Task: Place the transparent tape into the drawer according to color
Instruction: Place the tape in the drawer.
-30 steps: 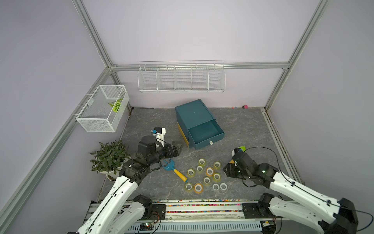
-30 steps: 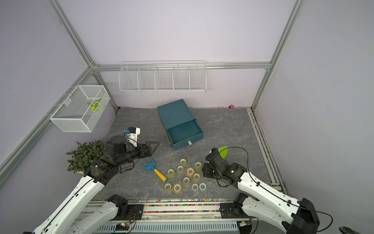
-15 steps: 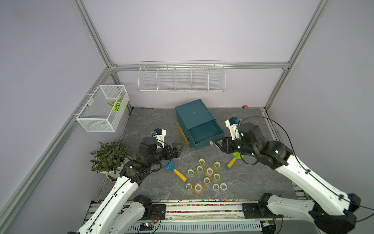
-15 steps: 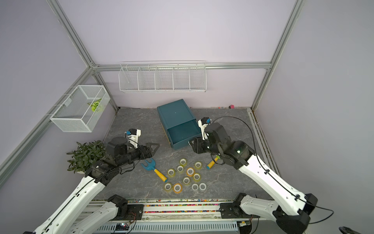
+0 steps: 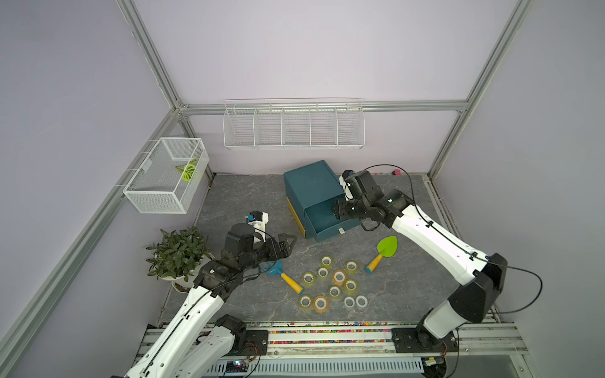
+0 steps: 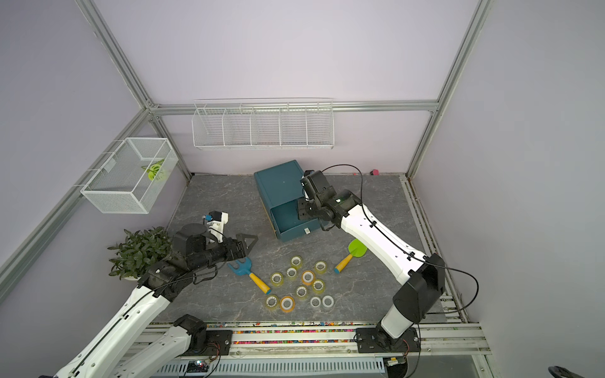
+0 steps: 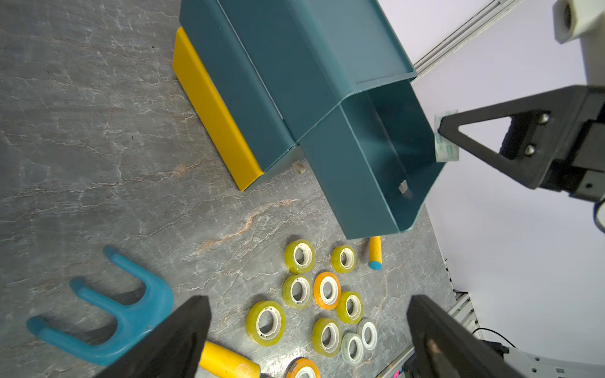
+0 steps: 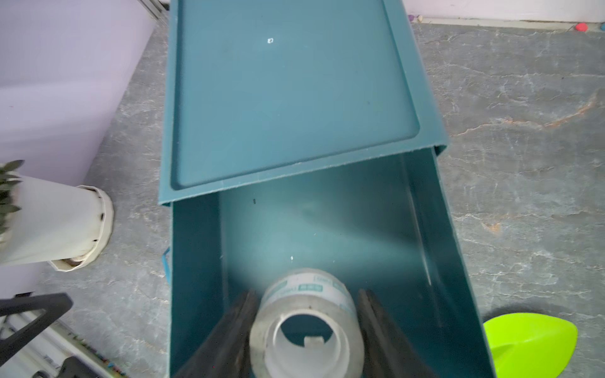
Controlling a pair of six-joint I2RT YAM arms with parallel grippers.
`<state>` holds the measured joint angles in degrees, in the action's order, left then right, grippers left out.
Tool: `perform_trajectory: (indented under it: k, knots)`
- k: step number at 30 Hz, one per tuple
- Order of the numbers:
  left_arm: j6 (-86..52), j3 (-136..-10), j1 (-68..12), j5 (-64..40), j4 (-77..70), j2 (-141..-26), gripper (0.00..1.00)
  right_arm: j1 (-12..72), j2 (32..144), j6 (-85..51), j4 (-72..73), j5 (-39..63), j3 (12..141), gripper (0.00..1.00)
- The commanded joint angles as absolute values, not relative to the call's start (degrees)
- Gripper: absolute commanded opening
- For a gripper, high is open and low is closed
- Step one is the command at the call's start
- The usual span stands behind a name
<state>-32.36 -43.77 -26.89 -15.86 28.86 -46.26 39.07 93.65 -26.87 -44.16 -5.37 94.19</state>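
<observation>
Right wrist: clear tape roll (image 8: 304, 288) within right pincer (image 8: 306, 296), over drawer (image 8: 438, 261)

Teal drawer (image 8: 196, 261), clear whitish tape roll (image 8: 304, 288)

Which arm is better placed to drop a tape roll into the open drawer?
Right: the right gripper holds a clear tape roll above the open drawer; the left gripper is open and empty.

Right wrist view: the frame edge cuts off the fingers of the right gripper (image 8: 306, 296), the lower part of the clear roll (image 8: 342, 311) between them, and much of the green shovel (image 8: 530, 343). Both top views: the right arm (image 5: 370, 204) hides those fingertips, the roll and part of the teal drawer (image 5: 319, 217). Left wrist view: an orange roll (image 7: 302, 368) is cut by the edge; the handle of the blue rake (image 7: 124, 314) passes behind a finger (image 7: 176, 333) of the left gripper (image 7: 307, 299).
</observation>
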Motion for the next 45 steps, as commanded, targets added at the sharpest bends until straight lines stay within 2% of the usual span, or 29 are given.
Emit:
perform_trajectory:
  k: [1,13,16,18,20,32,39,45]
  knots:
    - [-32.7,-42.7,-26.7,-16.1,28.8,-45.5,0.99,38.9,94.8,-25.7,-46.6,-7.6,95.7,0.54]
    - [-32.6,-42.4,-27.1,-18.4,28.9,-45.2,0.99,38.9,93.6,-24.6,-47.2,-7.8,100.1,0.61]
    - [-33.0,-42.1,-27.8,-19.0,28.9,-44.6,0.99,39.0,90.3,-24.6,-46.7,-7.7,98.9,0.66]
    - [-33.4,-41.9,-29.1,-18.6,29.1,-44.5,0.99,39.0,87.1,-24.6,-45.8,-7.8,96.6,0.75]
    - [-33.8,-41.6,-31.1,-17.7,29.3,-44.5,0.99,39.0,84.2,-24.8,-45.5,-7.8,93.9,0.79]
    - [-40.7,-33.6,-47.2,-11.3,25.9,-47.6,0.94,46.7,60.1,-30.1,-45.6,-11.7,66.2,0.74]
    - [-38.2,-38.8,-55.7,-9.3,28.1,-58.2,0.92,50.1,48.3,-37.2,-47.1,-12.5,49.9,0.73]
    - [-35.5,-43.8,-61.9,-6.8,28.0,-67.6,0.88,51.5,42.6,-41.0,-48.0,-12.6,41.3,0.72]
